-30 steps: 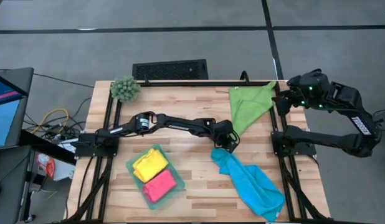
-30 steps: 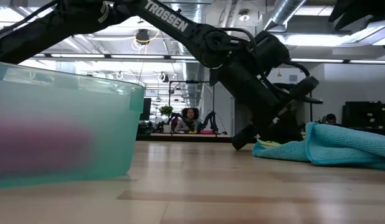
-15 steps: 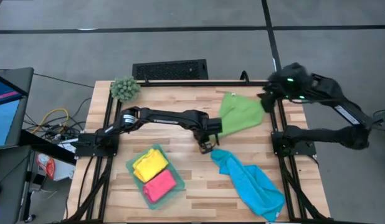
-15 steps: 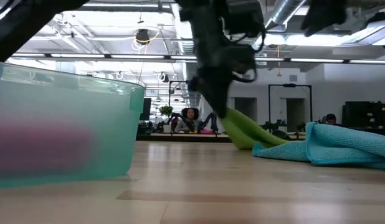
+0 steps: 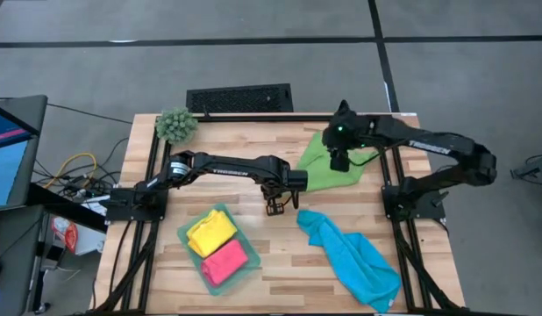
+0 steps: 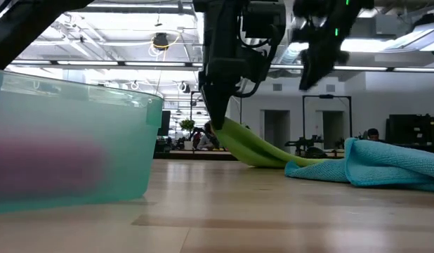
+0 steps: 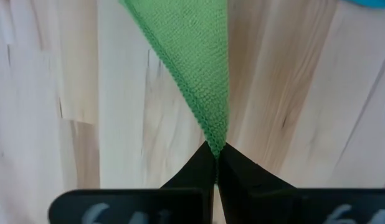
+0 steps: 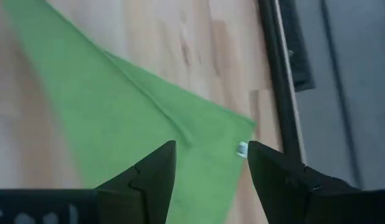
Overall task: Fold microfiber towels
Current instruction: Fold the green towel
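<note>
Near the middle of the pale wooden slatted table (image 5: 245, 145), the left gripper (image 5: 277, 204) is clenched on one corner of the leaf-green microfiber towel (image 5: 328, 167). A second ago this cloth hung against the table's far right edge; it has since been dragged inward and now lies toward the centre, stretched in a taut strip from the gripper, as the low view shows (image 6: 248, 144). The right gripper (image 5: 338, 160) has swung in from the table's right side and hovers over the far part of the green towel, fingers spread and holding nothing; its wrist view looks down on a tagged corner (image 8: 241, 148). That suggests the cloth is being laid out for folding, with the right arm about to take a second corner.

The bright blue microfiber towel (image 5: 354, 256) lies crumpled near the right front corner, not yet folded. The yellow folded towel (image 5: 210, 232) and the pink folded towel (image 5: 224, 261) sit in the pale teal translucent rectangular tray (image 5: 188, 226).

How much of the green towel rests flat is hard to tell; the right arm covers part of it from above. In the low view the tray's contents are only a pink blur.
</note>
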You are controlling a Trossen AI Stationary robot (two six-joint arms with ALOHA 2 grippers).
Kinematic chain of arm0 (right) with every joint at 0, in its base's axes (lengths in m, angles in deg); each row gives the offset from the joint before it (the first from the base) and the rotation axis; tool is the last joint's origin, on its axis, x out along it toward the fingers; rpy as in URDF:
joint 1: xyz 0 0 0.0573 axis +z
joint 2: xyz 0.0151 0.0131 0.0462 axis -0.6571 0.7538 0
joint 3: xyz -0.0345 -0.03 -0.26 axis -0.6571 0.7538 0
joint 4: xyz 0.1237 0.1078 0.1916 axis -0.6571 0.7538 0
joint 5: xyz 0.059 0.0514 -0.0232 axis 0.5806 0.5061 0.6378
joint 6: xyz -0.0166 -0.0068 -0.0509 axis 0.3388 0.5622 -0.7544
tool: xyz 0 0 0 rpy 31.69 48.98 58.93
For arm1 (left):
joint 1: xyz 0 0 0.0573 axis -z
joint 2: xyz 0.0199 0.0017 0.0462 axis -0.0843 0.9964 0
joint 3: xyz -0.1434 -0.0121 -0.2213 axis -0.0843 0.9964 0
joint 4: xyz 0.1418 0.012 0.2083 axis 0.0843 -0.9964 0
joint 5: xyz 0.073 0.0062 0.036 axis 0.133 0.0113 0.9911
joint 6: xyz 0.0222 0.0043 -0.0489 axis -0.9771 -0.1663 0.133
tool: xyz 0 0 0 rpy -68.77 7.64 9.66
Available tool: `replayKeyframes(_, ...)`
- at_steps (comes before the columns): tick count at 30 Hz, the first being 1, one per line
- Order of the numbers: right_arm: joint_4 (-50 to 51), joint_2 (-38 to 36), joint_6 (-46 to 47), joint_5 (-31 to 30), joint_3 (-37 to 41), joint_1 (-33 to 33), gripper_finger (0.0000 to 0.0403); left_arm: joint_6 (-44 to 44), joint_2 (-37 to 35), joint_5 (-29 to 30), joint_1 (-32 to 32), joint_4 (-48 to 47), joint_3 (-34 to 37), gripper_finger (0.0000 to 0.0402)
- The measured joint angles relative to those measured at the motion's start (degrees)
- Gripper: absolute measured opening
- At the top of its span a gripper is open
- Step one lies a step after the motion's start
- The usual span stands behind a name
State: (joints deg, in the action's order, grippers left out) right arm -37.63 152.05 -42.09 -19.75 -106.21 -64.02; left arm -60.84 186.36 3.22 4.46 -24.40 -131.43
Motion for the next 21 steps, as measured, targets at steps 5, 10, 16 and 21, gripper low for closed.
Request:
replayKeyframes(5,-14.7,0.5,-7.4,-0.8,12.0,-2.5,0.0223,-1.0,0.0,0.2,0.1,-0.2,0.0,0.0002)
replayKeyframes(10,-28.8,0.5,-11.5,2.2,22.0,-4.0,0.0223,-1.3,0.0,0.2,0.1,-0.1,0.0,0.0002)
replayKeyframes(16,-39.1,2.8,-14.9,6.3,26.8,-6.1,0.0223,-1.5,0.0,0.2,0.1,0.6,0.0,0.0002)
replayKeyframes(21,-42.4,10.2,-16.5,6.7,26.9,-8.1,0.0223,-1.5,0.0,0.2,0.1,1.8,0.0,0.0002)
